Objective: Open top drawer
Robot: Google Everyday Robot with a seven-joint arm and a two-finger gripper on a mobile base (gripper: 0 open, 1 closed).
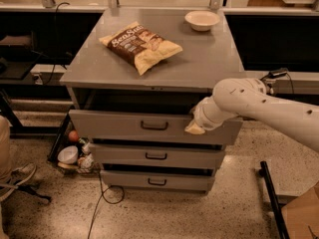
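The top drawer [114, 126] is the widest grey drawer of the cabinet [209, 63]. It stands pulled out a little, with a dark gap above its front. Its dark bar handle [154, 126] sits at the centre of the front. My gripper [195, 129] is at the end of the white arm [259, 106], which comes in from the right. It rests at the upper right part of the drawer front, to the right of the handle. The drawer's right end shows below the arm.
Two shorter drawers, middle [119, 156] and bottom [124, 180], sit below. A chip bag [141, 45] and a white bowl [202, 20] lie on the cabinet top. Small items [75, 156] and a cable [102, 198] lie on the floor at left. A dark bar [271, 198] stands at right.
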